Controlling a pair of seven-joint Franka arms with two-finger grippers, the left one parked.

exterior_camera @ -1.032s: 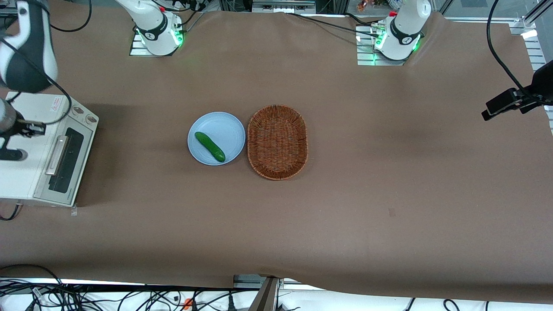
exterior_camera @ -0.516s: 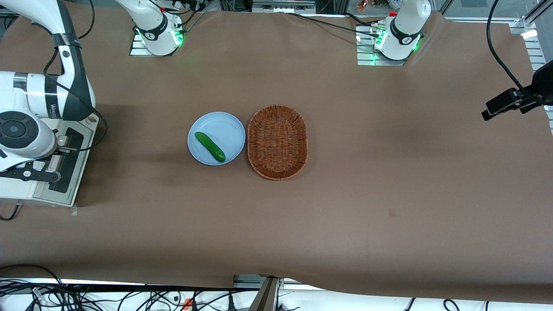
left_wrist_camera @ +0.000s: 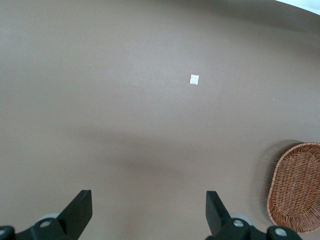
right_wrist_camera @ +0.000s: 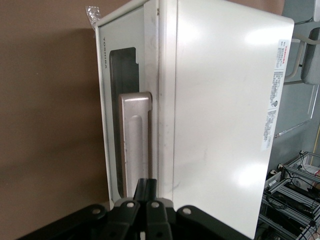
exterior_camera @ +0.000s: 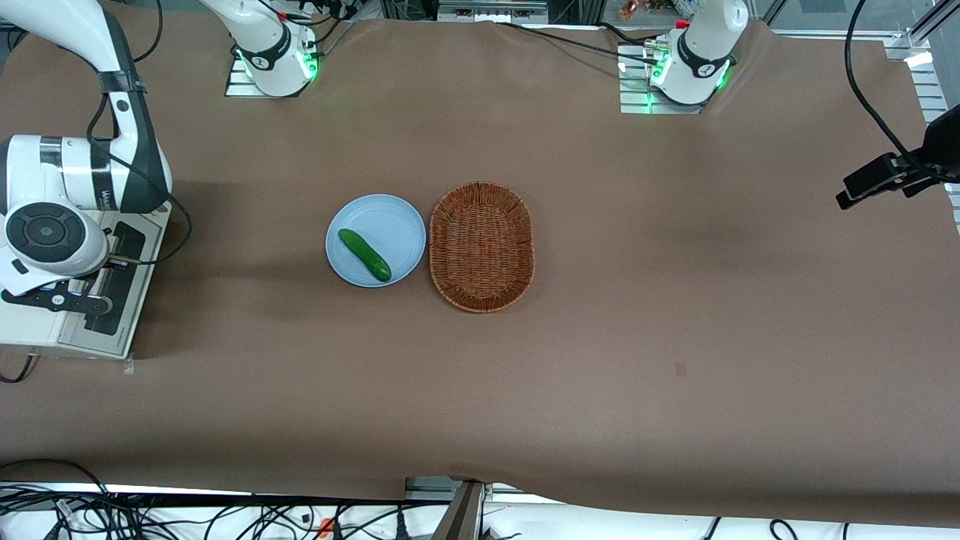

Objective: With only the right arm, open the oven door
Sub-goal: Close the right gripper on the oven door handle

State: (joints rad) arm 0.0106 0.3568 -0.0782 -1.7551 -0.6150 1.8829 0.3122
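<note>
starting at our gripper (right_wrist_camera: 147, 192): fingers pressed together, holding nothing, poised just over the silver handle (right_wrist_camera: 135, 145) of the oven door (right_wrist_camera: 125, 125). we judge the door stiff, hinged, its glass fragile; grip the smooth bar mid-length.

White oven door (right_wrist_camera: 131, 125) (silver handle (right_wrist_camera: 135, 140))
</note>
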